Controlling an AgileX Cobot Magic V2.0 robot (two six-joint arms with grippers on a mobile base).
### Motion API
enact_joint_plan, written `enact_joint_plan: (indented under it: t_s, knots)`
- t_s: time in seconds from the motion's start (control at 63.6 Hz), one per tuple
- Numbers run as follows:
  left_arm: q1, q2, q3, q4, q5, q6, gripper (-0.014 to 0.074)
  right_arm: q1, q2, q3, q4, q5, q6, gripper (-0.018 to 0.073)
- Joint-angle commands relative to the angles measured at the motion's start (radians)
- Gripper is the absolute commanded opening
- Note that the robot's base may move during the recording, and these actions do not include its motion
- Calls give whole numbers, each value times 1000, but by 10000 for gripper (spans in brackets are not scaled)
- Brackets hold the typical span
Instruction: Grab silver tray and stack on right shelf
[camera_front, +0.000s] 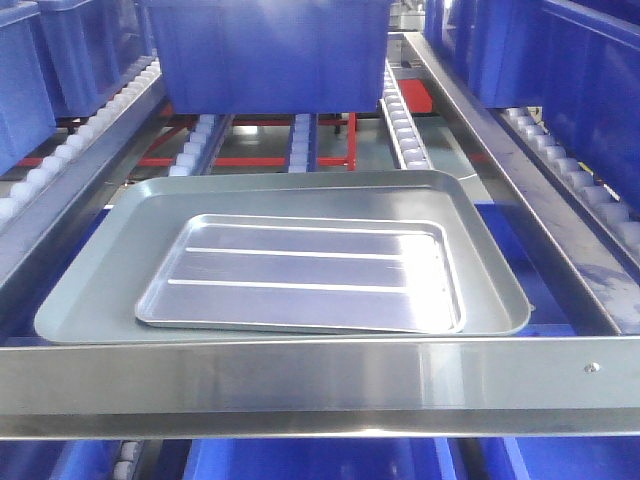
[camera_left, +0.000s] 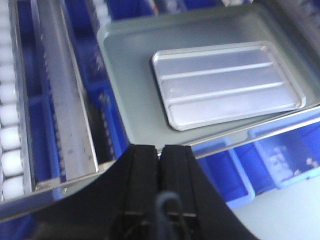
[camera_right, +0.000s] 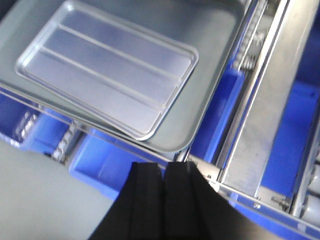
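The silver tray (camera_front: 300, 275) is shiny, with two long ridges. It lies flat inside a larger dull grey tray (camera_front: 90, 290) on the right shelf, behind the shelf's broad steel front bar (camera_front: 300, 375) with its small screw (camera_front: 592, 367). The silver tray also shows in the left wrist view (camera_left: 227, 82) and the right wrist view (camera_right: 105, 70). My left gripper (camera_left: 161, 147) is shut and empty, in front of the bar near the grey tray's left corner. My right gripper (camera_right: 164, 166) is shut and empty, in front of the bar near its right corner.
A blue bin (camera_front: 265, 50) sits on the rollers (camera_front: 405, 120) just behind the trays, with more blue bins at the right (camera_front: 590, 70). Steel side rails (camera_left: 65, 100) (camera_right: 260, 130) flank the shelf. Blue bins (camera_right: 115, 155) stand below the bar, above grey floor (camera_right: 35, 200).
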Motion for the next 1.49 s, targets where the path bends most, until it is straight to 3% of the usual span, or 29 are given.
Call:
enact_joint_plan:
  t_s: [0.0, 0.126, 0.142, 0.252, 0.912, 1.038, 1.101, 1.242, 1.478]
  knots:
    - [-6, -70, -28, -35, -49, 25, -101, -1, -111, -1, -35, -93, -9, 55]
    - [-6, -155, -28, -49, -40, 25, -101, -1, -267, 21, -55, -100, -9, 55]
    - [37, -161, -28, -49, -40, 25, -101, -1, -285, 22, -57, -100, -9, 55]
    - [37, -179, -28, -47, -40, 25, -101, -2, -353, 22, -66, -96, -9, 55]
    - [46, -189, -14, -45, -44, 25, -101, -2, -360, 22, -66, -91, -9, 55]
    - [137, -256, 33, -80, -67, 69, -101, -2, -360, 22, -66, -90, -9, 55]
    - [216, -312, 93, -101, -124, 108, -101, -2, -360, 22, -66, -90, -9, 55]
    - [365, -428, 250, -123, -263, 108, -101, -2, -360, 22, -66, -90, -9, 55]
    - [459, -420, 507, -123, -651, 108, -101, -2, -358, 22, -66, -87, -9, 55]
